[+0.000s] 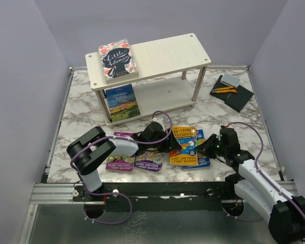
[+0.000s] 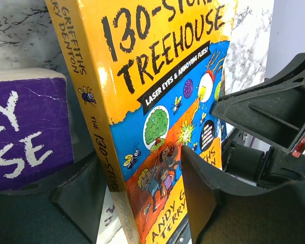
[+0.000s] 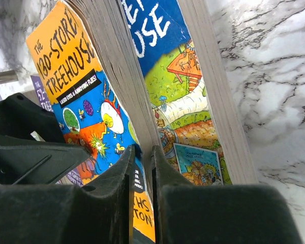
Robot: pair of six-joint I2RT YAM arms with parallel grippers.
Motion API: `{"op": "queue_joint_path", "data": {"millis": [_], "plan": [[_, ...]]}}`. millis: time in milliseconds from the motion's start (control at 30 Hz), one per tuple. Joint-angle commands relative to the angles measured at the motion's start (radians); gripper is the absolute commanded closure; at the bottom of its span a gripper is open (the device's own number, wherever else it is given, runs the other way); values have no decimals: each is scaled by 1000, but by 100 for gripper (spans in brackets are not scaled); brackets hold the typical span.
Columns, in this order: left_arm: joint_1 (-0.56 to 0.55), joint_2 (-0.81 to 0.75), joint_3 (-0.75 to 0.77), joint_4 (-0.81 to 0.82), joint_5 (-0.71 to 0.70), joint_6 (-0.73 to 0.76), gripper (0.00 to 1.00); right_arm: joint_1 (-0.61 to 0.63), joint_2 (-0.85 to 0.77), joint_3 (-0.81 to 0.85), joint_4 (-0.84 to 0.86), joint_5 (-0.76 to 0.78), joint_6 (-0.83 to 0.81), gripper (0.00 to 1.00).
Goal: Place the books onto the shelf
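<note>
The right gripper [image 3: 142, 173] is pressed almost together, and the front cover of the orange book [image 3: 71, 66] is pinched in it at the book's 3 o'clock edge, as seen from the top view. The left gripper [image 2: 142, 162] is spread astride the spine at 9 o'clock, so both arms are equally near. The book is lying cover up over a blue book [image 3: 165, 86] on the surface [image 1: 81, 112], with its long axis running 12 to 6. The shelf [image 1: 168, 53] is found well apart at 12 o'clock.
</note>
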Motion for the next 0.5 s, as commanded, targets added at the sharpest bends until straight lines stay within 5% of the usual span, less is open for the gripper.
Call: {"op": "queue_joint_path", "data": {"millis": [0, 200, 467], "plan": [[-21, -28, 6, -16, 74, -13, 41, 4, 26, -37, -1, -52, 21, 87], [-21, -57, 0, 7, 79, -35, 46, 5, 24, -46, 7, -55, 26, 88], [-21, -100, -1, 51, 90, -61, 71, 5, 0, -53, 1, -59, 29, 88]]}}
